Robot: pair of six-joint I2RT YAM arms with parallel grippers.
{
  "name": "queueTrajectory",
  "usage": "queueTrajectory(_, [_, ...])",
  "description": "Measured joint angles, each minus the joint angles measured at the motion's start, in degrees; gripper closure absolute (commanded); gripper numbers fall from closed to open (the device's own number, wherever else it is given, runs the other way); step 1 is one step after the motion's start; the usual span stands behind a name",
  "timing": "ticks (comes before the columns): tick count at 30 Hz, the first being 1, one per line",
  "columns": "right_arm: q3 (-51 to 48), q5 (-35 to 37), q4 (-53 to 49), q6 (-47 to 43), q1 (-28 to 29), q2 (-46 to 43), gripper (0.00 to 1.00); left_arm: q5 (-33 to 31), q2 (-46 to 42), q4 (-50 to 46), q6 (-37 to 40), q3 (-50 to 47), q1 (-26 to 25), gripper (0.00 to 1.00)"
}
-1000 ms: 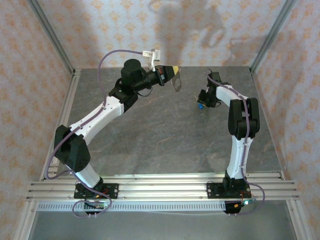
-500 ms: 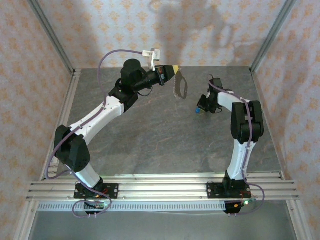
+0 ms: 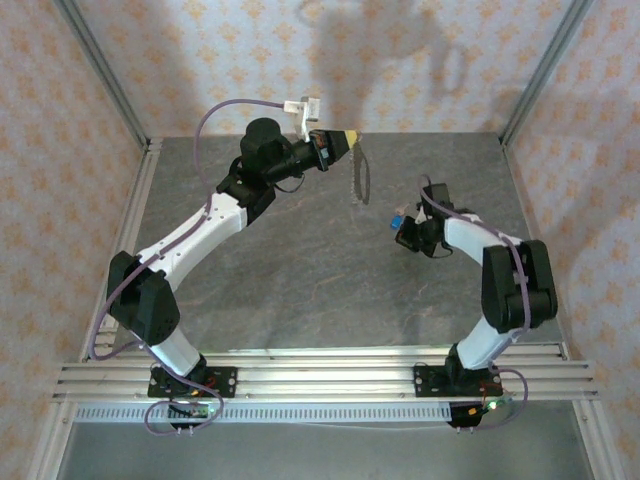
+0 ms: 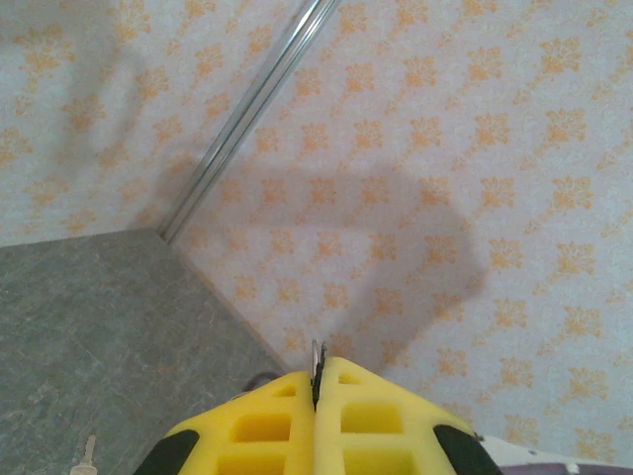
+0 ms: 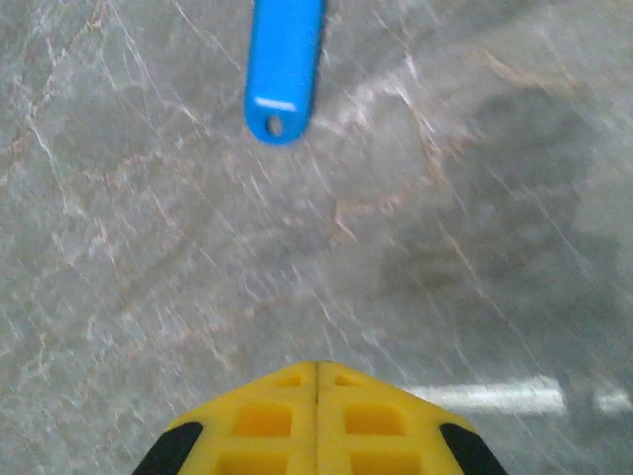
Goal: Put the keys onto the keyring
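Note:
My left gripper (image 3: 349, 139) is raised near the back wall and is shut on the keyring (image 3: 360, 177), a thin loop that hangs edge-on below it. In the left wrist view a sliver of the ring's metal edge (image 4: 316, 355) pokes out between the closed yellow fingers of the left gripper (image 4: 318, 375). The blue-headed key (image 3: 398, 222) is just in front of my right gripper (image 3: 409, 233). In the right wrist view the key (image 5: 285, 65) is beyond the right gripper (image 5: 316, 366), whose yellow fingers are shut with nothing visible between them. The key's shaft is out of view.
The grey marbled tabletop (image 3: 300, 270) is bounded by patterned walls and metal corner posts (image 3: 533, 70). An aluminium rail (image 3: 320, 375) runs along the near edge. A small pale sliver (image 4: 87, 456) lies on the table at the lower left of the left wrist view.
The right arm swung its elbow outward and drew its gripper nearer, the blue key staying at its tip. The hanging keyring turned from broadside to edge-on. The left arm held still.

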Motion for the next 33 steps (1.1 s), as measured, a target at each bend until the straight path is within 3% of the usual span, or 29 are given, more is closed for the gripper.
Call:
queueTrajectory(3, [-2.16, 1.4, -1.09, 1.07, 0.0, -4.55, 0.71, 0.0, -0.15, 0.0, 0.0, -0.2, 0.0, 1.0])
queueTrajectory(7, [-0.46, 5.07, -2.36, 1.7, 0.0, -8.24, 0.63, 0.0, -0.24, 0.0, 0.0, -0.2, 0.0, 1.0])
queueTrajectory(12, [8.5, 8.98, -4.15, 1.57, 0.0, -4.66, 0.64, 0.0, -0.37, -0.02, 0.0, -0.2, 0.02, 1.0])
queueTrajectory(19, [21.22, 13.33, -6.54, -0.5, 0.31, 8.55, 0.67, 0.0, -0.87, -0.02, 0.04, -0.2, 0.0, 1.0])
queueTrajectory(33, [33.55, 20.02, -13.79, -5.53, 5.22, 22.34, 0.69, -0.02, -0.9, -0.02, 0.02, -0.2, 0.39, 1.0])
